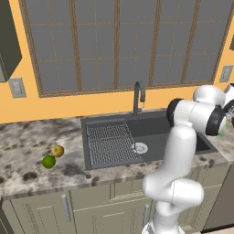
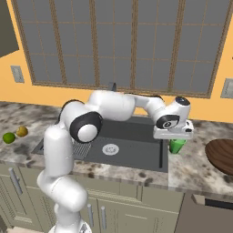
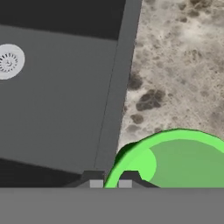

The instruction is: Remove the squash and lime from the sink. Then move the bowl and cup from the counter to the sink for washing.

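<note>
Gripping the rim of the cup (image 3: 175, 157), the gripper (image 3: 109, 180) has its fingers pinched shut on the cup's wall, one inside and one outside. The worktop (image 1: 27, 146) carries everything. The sink (image 2: 132, 150) holds no dishes yet. The bowl (image 2: 222, 154) sits near the worktop's right end; the cup stands just beside the sink's right edge. Squash (image 1: 57, 150) and lime (image 1: 49, 161) lie together left of the sink. Next, I judge: lift the cup straight and carry it over the basin.
</note>
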